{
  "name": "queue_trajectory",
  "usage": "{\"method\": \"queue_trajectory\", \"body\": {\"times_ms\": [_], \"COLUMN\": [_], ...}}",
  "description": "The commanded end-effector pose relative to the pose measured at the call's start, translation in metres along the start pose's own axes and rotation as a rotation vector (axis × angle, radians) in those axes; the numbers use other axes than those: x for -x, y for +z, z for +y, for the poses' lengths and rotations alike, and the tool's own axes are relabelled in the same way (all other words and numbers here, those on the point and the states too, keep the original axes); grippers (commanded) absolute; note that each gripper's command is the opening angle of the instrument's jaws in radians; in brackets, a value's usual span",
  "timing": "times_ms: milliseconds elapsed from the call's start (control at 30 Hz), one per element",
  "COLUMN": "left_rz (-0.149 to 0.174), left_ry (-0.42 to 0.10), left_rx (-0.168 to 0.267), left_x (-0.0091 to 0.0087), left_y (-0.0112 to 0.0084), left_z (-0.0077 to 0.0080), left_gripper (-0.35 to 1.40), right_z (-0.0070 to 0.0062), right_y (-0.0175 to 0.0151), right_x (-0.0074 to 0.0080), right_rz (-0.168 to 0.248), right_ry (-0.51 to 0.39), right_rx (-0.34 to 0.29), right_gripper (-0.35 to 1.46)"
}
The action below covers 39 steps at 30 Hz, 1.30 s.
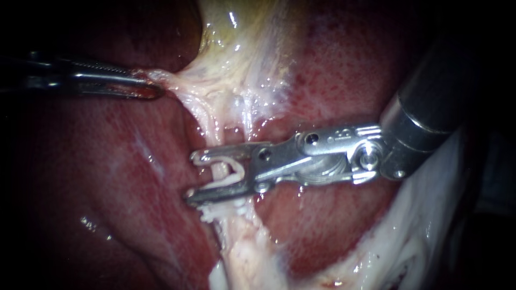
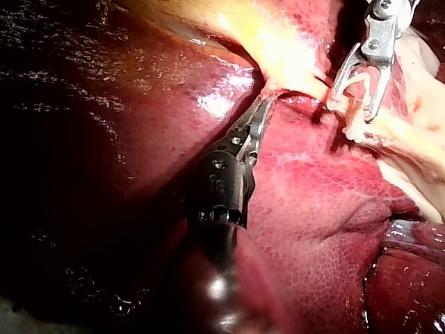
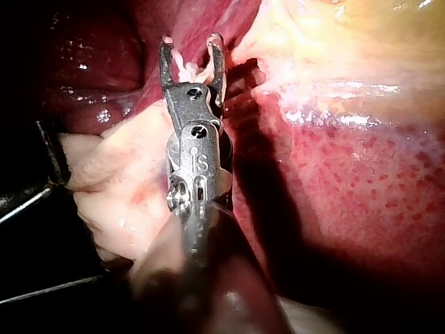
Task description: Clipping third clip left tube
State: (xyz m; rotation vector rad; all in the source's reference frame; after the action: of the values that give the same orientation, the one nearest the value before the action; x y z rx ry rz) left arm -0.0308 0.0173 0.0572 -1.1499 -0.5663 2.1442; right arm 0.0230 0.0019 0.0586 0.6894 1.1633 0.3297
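Right instrument (image 1: 192,177) reaches in from the upper right, shaft nearest the lens. Its pincer stands wide and carries a white clip (image 1: 232,171), one jaw on each arm of it. The left tube (image 1: 217,137) runs down between those arms, over the liver (image 1: 107,177). Just under the lower jaw, a lower clip (image 1: 207,215) sits on the same tube. Left instrument (image 1: 153,86) has its pincer clenched on pale tissue at the gallbladder (image 1: 242,32) edge, drawing it sideways.
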Motion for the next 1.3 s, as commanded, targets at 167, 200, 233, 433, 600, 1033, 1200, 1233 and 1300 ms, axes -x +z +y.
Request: {"method": "queue_trajectory", "body": {"times_ms": [167,200,233,433,600,1033,1200,1233,1300], "left_rz": [0.000,0.000,0.000,0.000,-0.001,-0.001,-0.001,-0.001,-0.001], "left_ry": [0.001,0.001,0.001,0.000,0.000,0.000,0.000,0.000,0.000], "left_rx": [0.000,0.000,0.000,0.003,0.005,0.005,0.005,0.005,0.005], "left_x": [0.0001,0.0001,0.0001,0.0000,-0.0001,-0.0001,-0.0001,-0.0001,-0.0001], "left_y": [-0.0001,-0.0001,-0.0001,-0.0005,-0.0008,-0.0008,-0.0008,-0.0008,-0.0008], "left_z": [0.0000,0.0000,0.0000,-0.0001,-0.0001,-0.0001,-0.0001,-0.0001,-0.0001], "left_gripper": [-0.35,-0.35,-0.35,-0.35,-0.35,-0.35,-0.35,-0.35,-0.35], "right_z": [-0.0004,-0.0004,-0.0004,0.0001,0.0012,0.0040,0.0047,0.0047,0.0049], "right_y": [-0.0020,-0.0025,-0.0029,-0.0051,-0.0053,-0.0040,-0.0036,-0.0035,-0.0032], "right_x": [-0.0005,-0.0005,-0.0004,0.0006,0.0017,0.0049,0.0057,0.0059,0.0061], "right_rz": [0.020,0.025,0.031,0.033,0.032,0.025,0.023,0.024,0.028], "right_ry": [0.058,0.070,0.070,0.092,0.118,0.173,0.185,0.189,0.196], "right_rx": [-0.020,-0.026,-0.030,-0.034,-0.034,-0.034,-0.050,-0.055,-0.070], "right_gripper": [0.45,0.46,0.46,0.47,0.48,0.48,0.49,0.49,0.49]}}
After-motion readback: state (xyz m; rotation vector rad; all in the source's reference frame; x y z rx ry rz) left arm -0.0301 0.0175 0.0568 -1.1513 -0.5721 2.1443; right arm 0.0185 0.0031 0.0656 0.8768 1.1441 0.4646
